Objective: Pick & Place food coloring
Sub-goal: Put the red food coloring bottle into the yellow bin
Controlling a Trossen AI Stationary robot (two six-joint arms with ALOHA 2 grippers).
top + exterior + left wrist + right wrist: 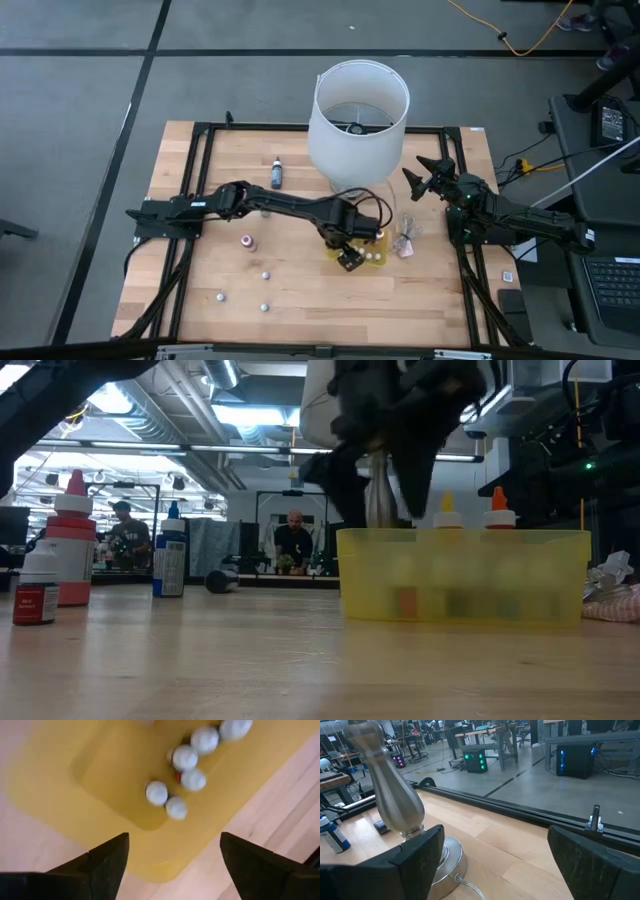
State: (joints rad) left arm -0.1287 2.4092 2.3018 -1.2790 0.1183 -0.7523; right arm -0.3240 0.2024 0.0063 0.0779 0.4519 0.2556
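The left gripper point(349, 259) hovers with jaws open over the yellow tray point(65, 785), where six bottles point(185, 757) stand clustered. Others are scattered on the worktop point(300, 300). The right gripper point(420, 177), jaws open, waits beside the lamp point(358, 120).

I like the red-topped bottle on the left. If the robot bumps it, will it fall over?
Probably, yes. The red-topped bottle stands tall and narrow on the table, so a push near its top would likely tip it. It looks like small plastic, so probably light and easy to shove. Its round body might roll afterwards.
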